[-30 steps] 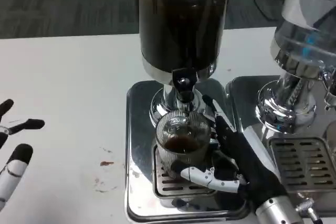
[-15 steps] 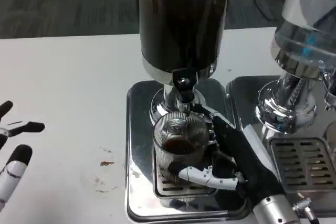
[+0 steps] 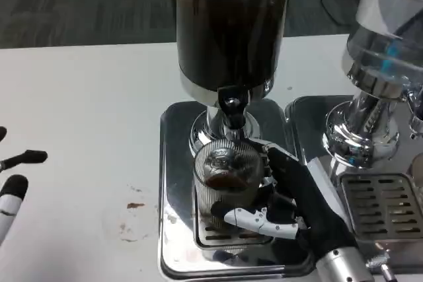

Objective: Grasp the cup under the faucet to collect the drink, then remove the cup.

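— Fingers point(image 3: 254, 219) wrapped round the cup point(image 3: 227, 176), white one across the front, black ones behind on the right side. Right hand point(image 3: 291, 203) gripping, then. Left hand point(image 3: 13, 186) at the far left edge, fingers spread, holding nothing.

— And the cup?

— On the grate point(image 3: 211, 232) of the tray point(image 3: 173, 163), right under the faucet point(image 3: 230, 107) of the dark tank point(image 3: 228, 24). Some brown drink in the bottom, well short of full. No stream visible just now; hard to tell.

— So how to do this well?

— Judging by the low level: hold steady, rim centred below the spout, cup upright. Enough squeeze to stop ribbed glass slipping, no more. For taking away, likely lift a little off the grate, then draw toward the body and clear of the spout, no tilt. Risk: knocking the rim on the faucet, or slopping drink onto the tray.

— Anything else nearby?

— Second dispenser point(image 3: 380, 64) to the right with its own tray; brown stains point(image 3: 135, 206) on the table point(image 3: 79, 97) left of the tray.

— Different from a second ago?

— Cup tipped or raised slightly, mouth turned more toward the camera, still under the faucet. Right hand stayed put, its fingers closed tighter. Left hand slid further out, toward the picture's left edge. Tank, trays and stains unmoved.
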